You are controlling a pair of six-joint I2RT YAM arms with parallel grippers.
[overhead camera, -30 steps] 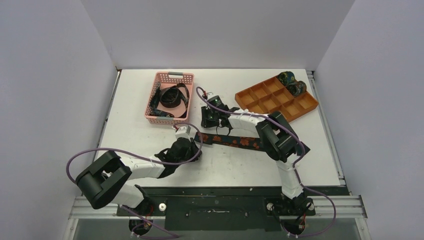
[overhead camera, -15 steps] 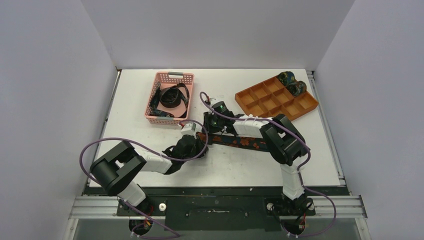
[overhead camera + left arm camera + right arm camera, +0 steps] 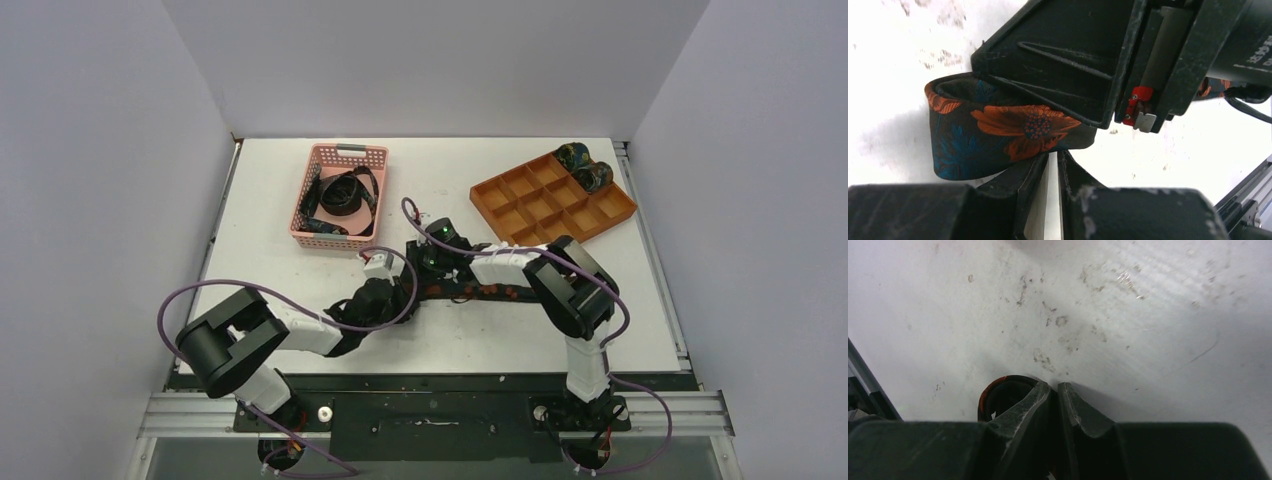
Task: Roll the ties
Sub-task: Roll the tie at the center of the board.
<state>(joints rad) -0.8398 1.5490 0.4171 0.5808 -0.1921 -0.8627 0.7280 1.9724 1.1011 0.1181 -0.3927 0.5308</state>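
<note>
One scrap of writing only: white lettering on the black housing [image 3: 1248, 42] of the right gripper [image 3: 422, 278], at the far right of the left wrist view. It's sliced off by the frame edge, just a few characters, too partial to read. Nothing else legible in any view

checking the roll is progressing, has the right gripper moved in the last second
Yes. The right gripper has shifted down the top view: it was level with the near edge of the pink basket, and now sits below it, over the tie.
</note>
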